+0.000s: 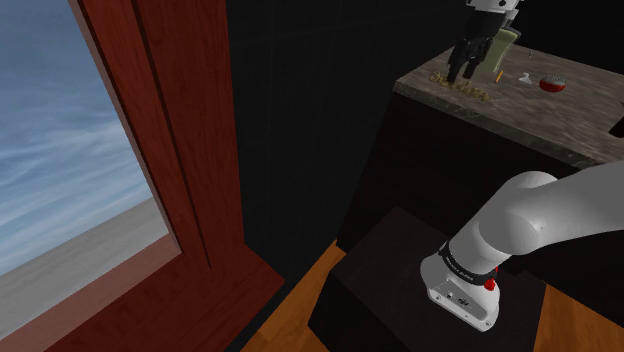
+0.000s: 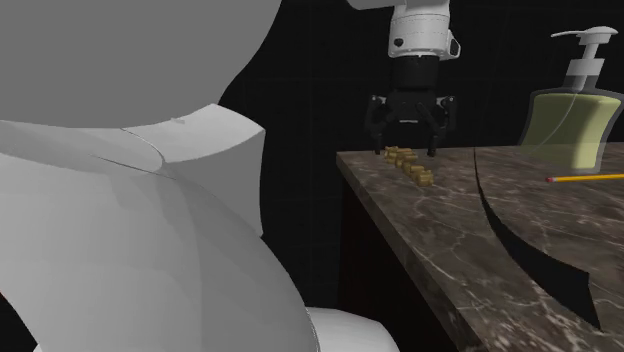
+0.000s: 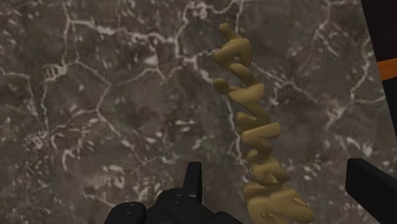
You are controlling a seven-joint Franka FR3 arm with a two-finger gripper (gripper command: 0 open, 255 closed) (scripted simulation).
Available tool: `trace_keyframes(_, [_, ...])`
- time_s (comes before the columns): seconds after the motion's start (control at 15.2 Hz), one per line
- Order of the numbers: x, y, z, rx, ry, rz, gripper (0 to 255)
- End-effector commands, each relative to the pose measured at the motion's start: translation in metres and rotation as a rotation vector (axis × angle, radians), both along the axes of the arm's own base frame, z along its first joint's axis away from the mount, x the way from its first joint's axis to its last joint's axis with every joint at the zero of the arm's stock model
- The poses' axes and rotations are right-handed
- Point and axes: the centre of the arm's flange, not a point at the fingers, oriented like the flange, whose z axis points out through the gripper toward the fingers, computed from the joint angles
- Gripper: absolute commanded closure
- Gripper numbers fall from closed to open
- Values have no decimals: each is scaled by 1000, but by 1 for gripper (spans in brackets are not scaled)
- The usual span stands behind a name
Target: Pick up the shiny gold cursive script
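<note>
The gold cursive script [image 3: 254,121] lies flat on the dark marble countertop [image 3: 108,108], a wavy strip running away from the hand. My gripper [image 3: 283,184] is open, its black fingers [image 3: 193,178] standing apart on either side of the script's near end without touching it. In the second exterior view the gripper [image 2: 406,150] hangs straight down just over the script [image 2: 412,167] near the counter's far corner. The shoulder view has the gripper [image 1: 467,62] above the script [image 1: 457,86] at the countertop's left end.
A greenish soap dispenser [image 2: 575,125] stands behind the gripper, with an orange pencil [image 2: 588,176] lying beside it. A red round object [image 1: 551,85] and a small white piece [image 1: 524,77] lie farther along the counter. The counter edge [image 2: 345,165] drops off close to the script.
</note>
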Motion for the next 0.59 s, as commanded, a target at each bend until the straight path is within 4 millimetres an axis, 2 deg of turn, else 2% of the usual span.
trace_keyframes(0.0, [-1,0,-8,0,0,0,0])
trace_keyframes(0.07, [-1,0,-8,0,0,0,0])
trace_keyframes(0.13, [-1,0,-8,0,0,0,255])
trace_keyframes(0.53, [-1,0,-8,0,0,0,255])
